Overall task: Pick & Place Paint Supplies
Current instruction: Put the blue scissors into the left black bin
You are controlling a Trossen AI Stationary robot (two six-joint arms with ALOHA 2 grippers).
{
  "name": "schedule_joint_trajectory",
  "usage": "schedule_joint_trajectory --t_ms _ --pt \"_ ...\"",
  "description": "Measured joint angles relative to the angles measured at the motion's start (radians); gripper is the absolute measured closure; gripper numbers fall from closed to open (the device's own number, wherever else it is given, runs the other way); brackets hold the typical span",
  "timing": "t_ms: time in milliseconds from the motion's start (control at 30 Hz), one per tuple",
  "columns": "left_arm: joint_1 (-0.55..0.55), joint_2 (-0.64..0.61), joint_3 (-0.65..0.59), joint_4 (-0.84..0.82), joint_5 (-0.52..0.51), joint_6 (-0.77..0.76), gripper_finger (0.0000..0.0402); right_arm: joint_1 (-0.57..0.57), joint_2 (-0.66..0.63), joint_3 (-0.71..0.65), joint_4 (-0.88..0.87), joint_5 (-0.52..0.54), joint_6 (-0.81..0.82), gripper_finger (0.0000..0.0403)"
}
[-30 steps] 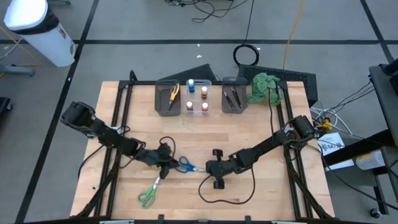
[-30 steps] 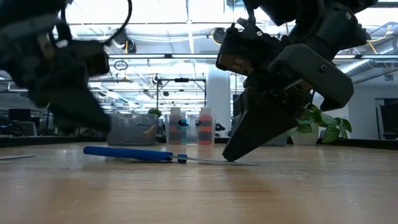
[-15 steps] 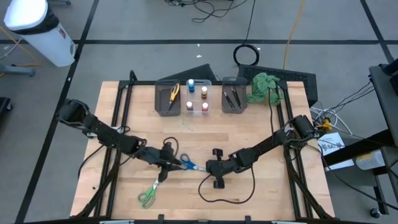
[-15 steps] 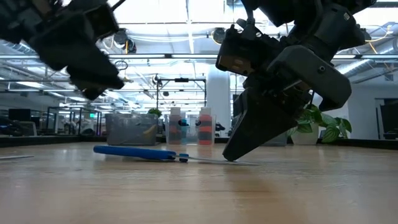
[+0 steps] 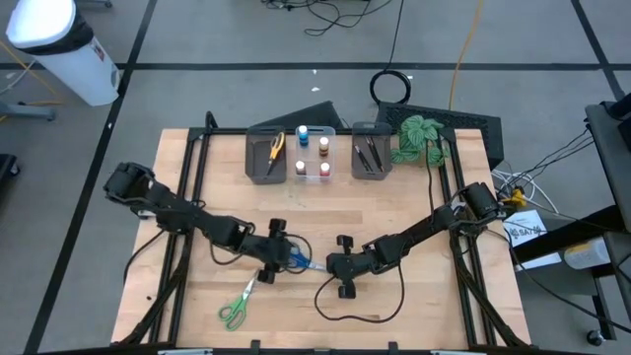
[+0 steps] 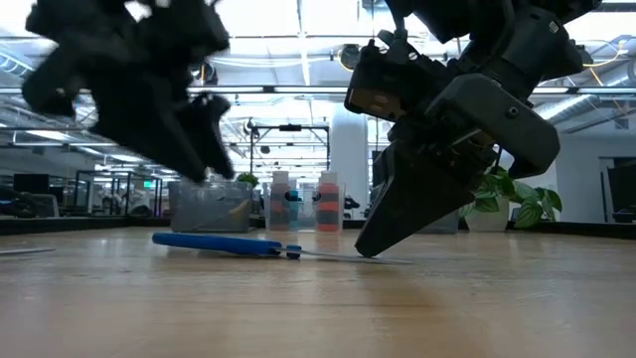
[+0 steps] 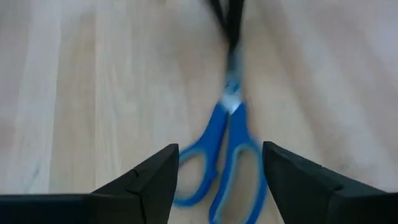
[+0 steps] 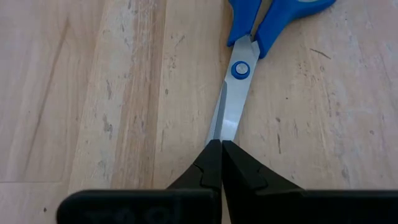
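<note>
High view: the left gripper (image 5: 279, 258) sits low over the middle of the table (image 5: 414, 207), directly above the handle end of the blue scissors (image 5: 296, 260). The right gripper (image 5: 330, 266) rests just beside it at the blade end. The green scissors (image 5: 236, 305) lie apart, nearer the front edge. At the back edge stand 3 bins: a grey bin (image 5: 267, 156) holding the yellow scissors (image 5: 276, 146), a clear bin (image 5: 313, 155) holding small pots (image 5: 303, 131), and another grey bin (image 5: 370, 152) holding dark brushes (image 5: 369, 155). A leafy plant (image 5: 419, 136) stands beside that last bin.

Low view: the blue scissors (image 6: 229, 245) lie flat on the wood. The right gripper (image 6: 366, 249) touches down at the blade tip. The left gripper (image 6: 204, 149) hangs clear above the handles, apparently not touching them, though it is blurred.

Left wrist view: the left gripper's 2 fingers (image 7: 155, 180) stand wide apart with nothing between them; the blue handles (image 7: 221, 168) lie below the gap.

Right wrist view: the right gripper (image 8: 221, 163) is pinched together on the tip of the blades (image 8: 229, 112), fingertips meeting over the steel.
</note>
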State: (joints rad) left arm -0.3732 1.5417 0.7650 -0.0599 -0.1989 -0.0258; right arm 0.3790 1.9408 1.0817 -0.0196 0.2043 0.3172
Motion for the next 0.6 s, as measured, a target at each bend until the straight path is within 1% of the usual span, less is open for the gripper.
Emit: schedule_joint_trajectory --t_ms 133,267,500,600 --pt "0.028 0.065 0.0 -0.019 0.04 0.0 0.0158 0.0 0.0 0.0 0.0 0.0 0.0 0.0403" --pt "0.061 0.111 0.0 -0.016 0.045 0.005 0.0158 0.0 0.0 0.0 0.0 0.0 0.0 0.0403" --pt "0.09 0.153 0.002 -0.013 0.084 0.03 0.0158 0.0 0.0 0.0 0.001 0.001 -0.008 0.0403" --pt "0.097 0.169 0.004 -0.009 0.126 0.031 0.0166 0.0 0.0 0.0 0.001 0.002 -0.008 0.0403"
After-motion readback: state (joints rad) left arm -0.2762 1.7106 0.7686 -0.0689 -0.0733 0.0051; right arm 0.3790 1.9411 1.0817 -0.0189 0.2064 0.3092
